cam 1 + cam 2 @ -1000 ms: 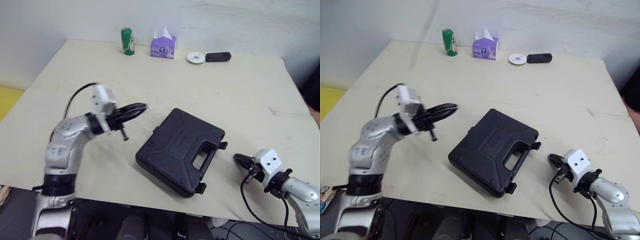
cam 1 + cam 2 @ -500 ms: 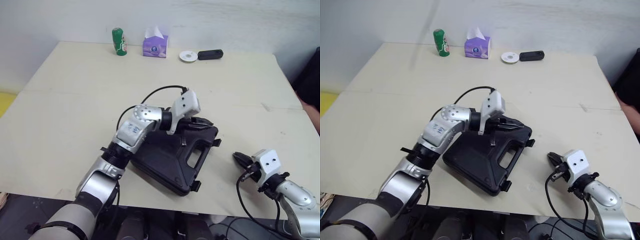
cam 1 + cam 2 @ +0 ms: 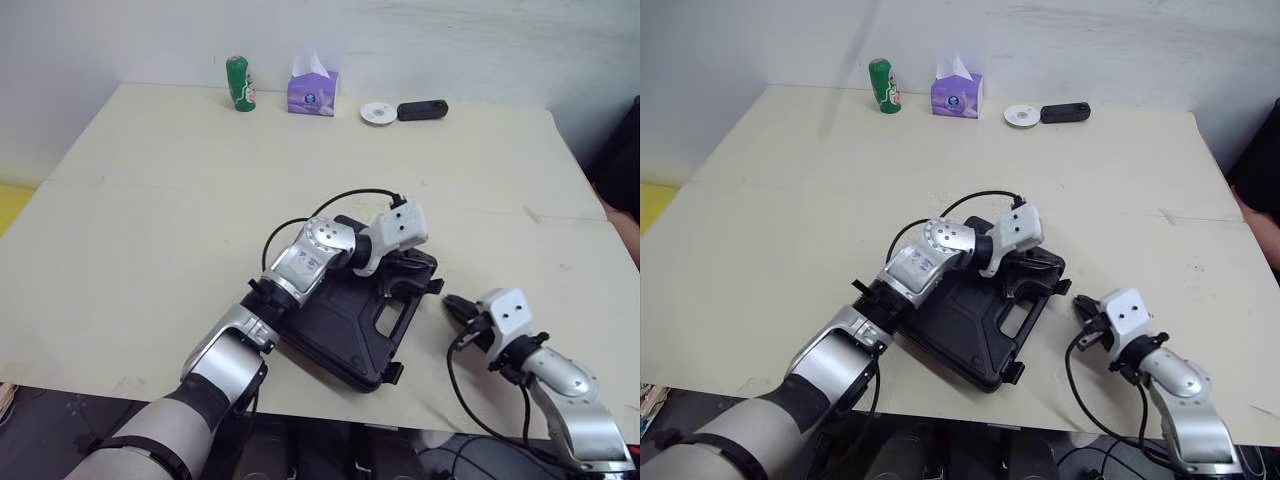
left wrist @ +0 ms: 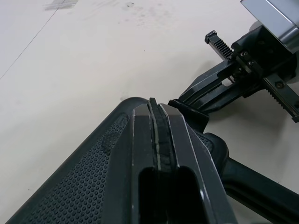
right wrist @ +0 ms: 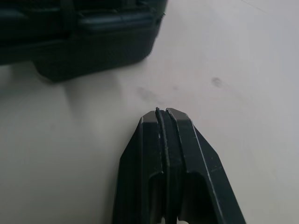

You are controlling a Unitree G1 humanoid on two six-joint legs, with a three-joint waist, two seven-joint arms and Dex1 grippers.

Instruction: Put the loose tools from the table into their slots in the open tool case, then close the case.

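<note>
Tool case [image 3: 335,325] lies shut and flat on the bench [image 3: 150,200], near the front edge and set at an angle, with the handle end toward the robot's right. One latch [image 3: 397,374] shows at the near corner, another at the right-hand corner. Left arm reaches across the lid. Left pincer [image 4: 153,106] is over the handle end of the case, its two black fingers [image 4: 187,154] pressed together with nothing between them; cannot tell whether the tips touch the case. Right pincer [image 5: 161,114] sits low over bare bench just beside the handle side of the case, not touching it, fingers likewise together and empty, tips pointed toward the case. In the left wrist view the right pincer lies just beyond the left tips, the two close but apart. Along the far edge of the bench, well apart from the case: green can [image 3: 238,83], tissue box [image 3: 311,92], white disc [image 3: 377,113], small black device [image 3: 422,109].
</note>
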